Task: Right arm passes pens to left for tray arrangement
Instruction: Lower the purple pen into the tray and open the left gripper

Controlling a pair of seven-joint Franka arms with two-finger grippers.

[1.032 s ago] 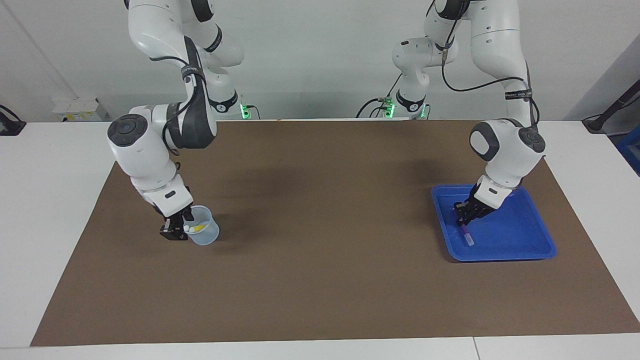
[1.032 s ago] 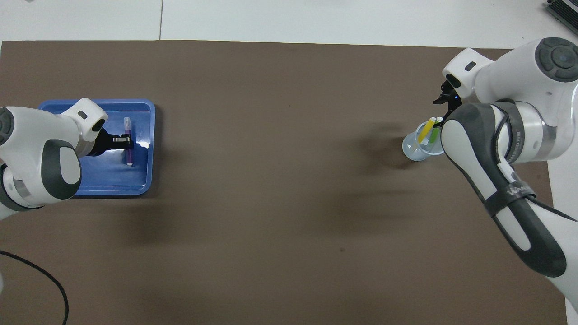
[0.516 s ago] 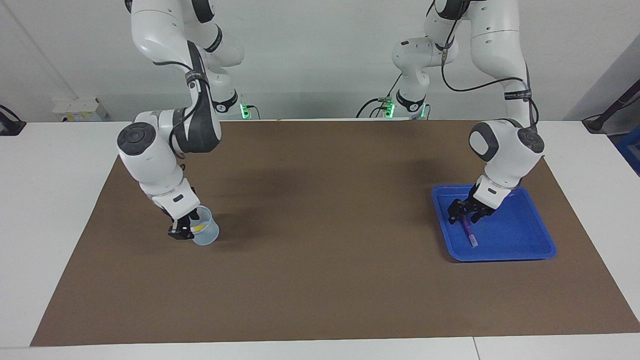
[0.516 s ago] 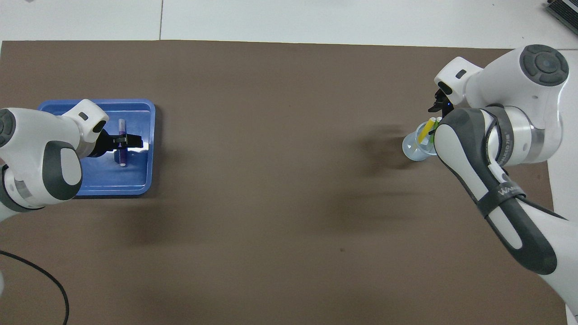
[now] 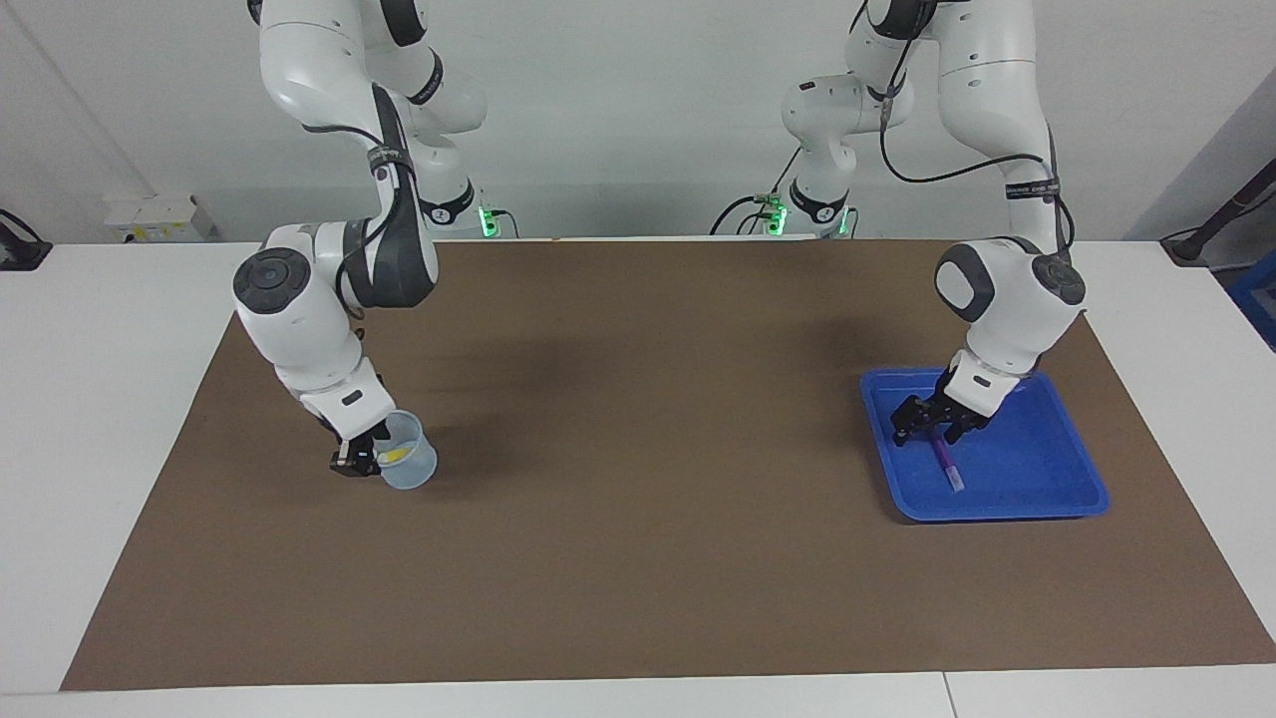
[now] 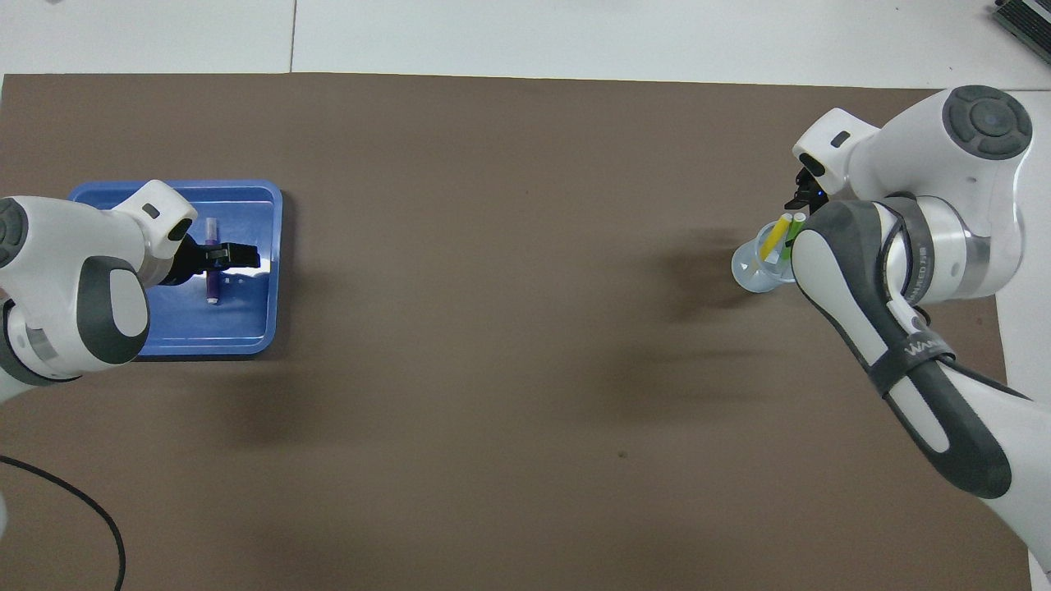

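The purple pen (image 5: 947, 467) (image 6: 212, 283) lies flat in the blue tray (image 5: 1037, 469) (image 6: 246, 328) at the left arm's end of the table. My left gripper (image 5: 928, 427) (image 6: 220, 258) hovers low over the pen's middle, open and holding nothing. The yellow pen (image 5: 397, 456) (image 6: 773, 238) and the green pen (image 6: 791, 240) stand leaning in a translucent cup (image 5: 409, 467) (image 6: 759, 271) at the right arm's end. My right gripper (image 5: 356, 462) (image 6: 805, 197) is down at the cup's rim, by the pens' pale tops.
A brown mat (image 5: 638, 499) covers most of the white table. A black cable (image 6: 74, 501) hangs in the air from the left arm. A small white box (image 5: 159, 214) sits at the table's edge near the right arm.
My left gripper has opened and let go of the purple pen, which now lies in the tray. My right arm has shifted slightly at the cup.
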